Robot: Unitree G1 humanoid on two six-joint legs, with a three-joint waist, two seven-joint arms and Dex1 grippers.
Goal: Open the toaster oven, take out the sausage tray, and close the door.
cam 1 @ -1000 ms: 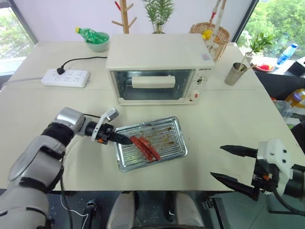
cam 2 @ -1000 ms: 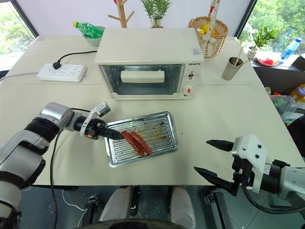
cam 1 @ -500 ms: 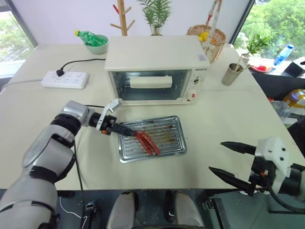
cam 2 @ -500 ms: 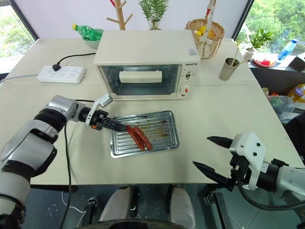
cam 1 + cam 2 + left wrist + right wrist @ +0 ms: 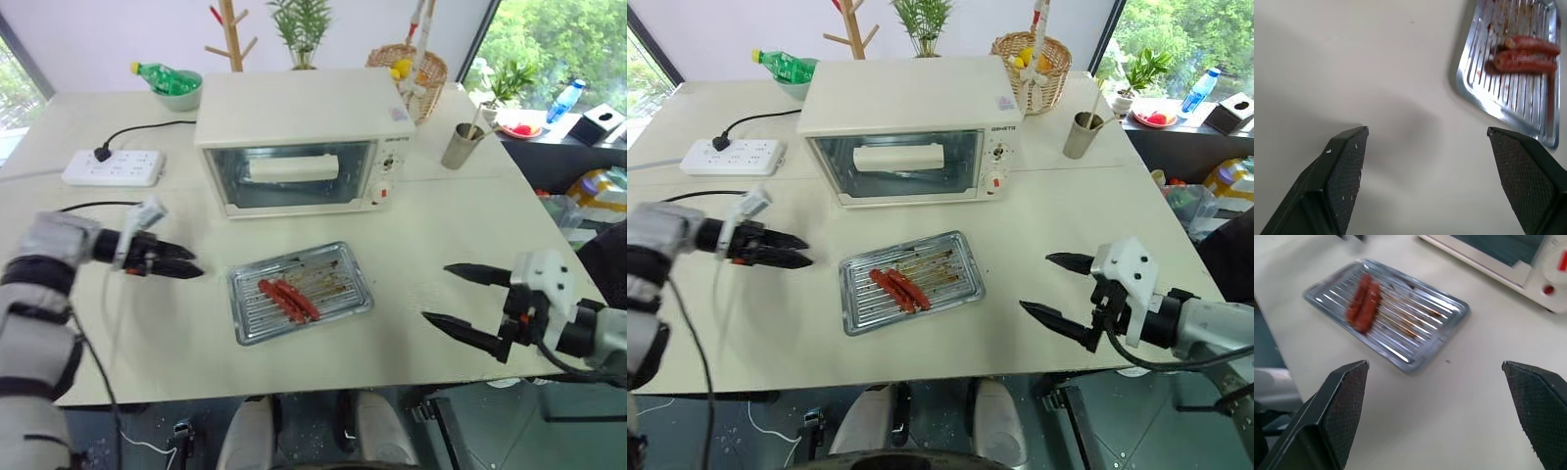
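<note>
The cream-white toaster oven [image 5: 294,108] stands at the back of the table, its glass door [image 5: 294,176] upright and shut. In front of it the silver sausage tray [image 5: 338,289] lies flat on the table, two red sausages [image 5: 286,299] on its left half. My left gripper [image 5: 186,266] hovers open to the left of the tray, a clear gap away, pointing toward it. In the left wrist view its fingers [image 5: 1347,166] stand wide apart with bare table between them. Right of the tray, near the table's front edge, my right gripper [image 5: 436,294] is open and empty.
A white power strip [image 5: 113,166] with a black cable lies at the back left. A bowl with a green bottle [image 5: 167,80], a wicker basket [image 5: 407,73] and a metal cup [image 5: 460,145] flank the oven. The table's front edge runs just below the tray.
My left gripper has let go of the tray's left edge, opened, and drawn back to the left. The tray stays put on the table. The right gripper has edged forward.
</note>
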